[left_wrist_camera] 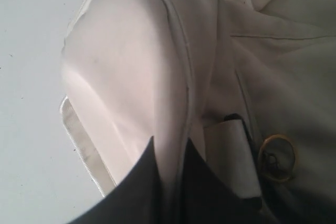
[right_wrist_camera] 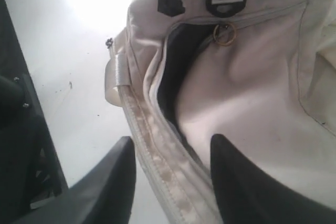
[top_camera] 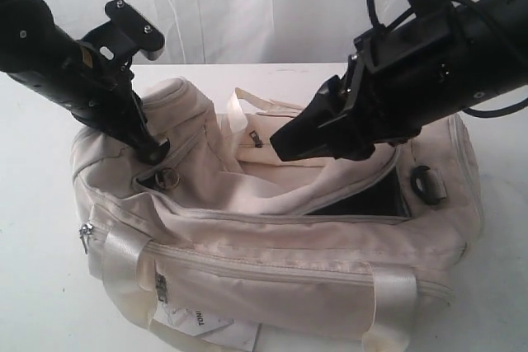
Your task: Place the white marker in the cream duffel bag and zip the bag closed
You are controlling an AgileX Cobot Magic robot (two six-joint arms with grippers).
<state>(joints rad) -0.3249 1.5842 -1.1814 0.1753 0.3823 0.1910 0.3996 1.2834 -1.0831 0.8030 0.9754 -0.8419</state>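
1. The cream duffel bag lies lengthwise on the white tabletop and fills the middle of the exterior view.
2. Its top zip is undone. The opening gapes toward the bag's right end, and the black lining shows there. The top fabric beside it is rumpled.
3. The left pincer is pressed down at the bag's left end, just above a small metal ring pull.
4. In the left wrist view its two dark fingers are clamped on a raised fold of the cream fabric, which is squeezed between them.
5. The right pincer hangs over the middle of the bag, at the edge of the opening.
6. In the right wrist view its fingers stand well apart and straddle the near rim of the opening. One finger is on the tabletop side and the other is over the loose cream flap. Whether either touches the fabric cannot be told.
7. In that view the ring pull sits at the far end of the opening, just beside a black strap ring.
8. Two pale webbing handles run down the bag's front, and a white label pokes out under its lower edge.
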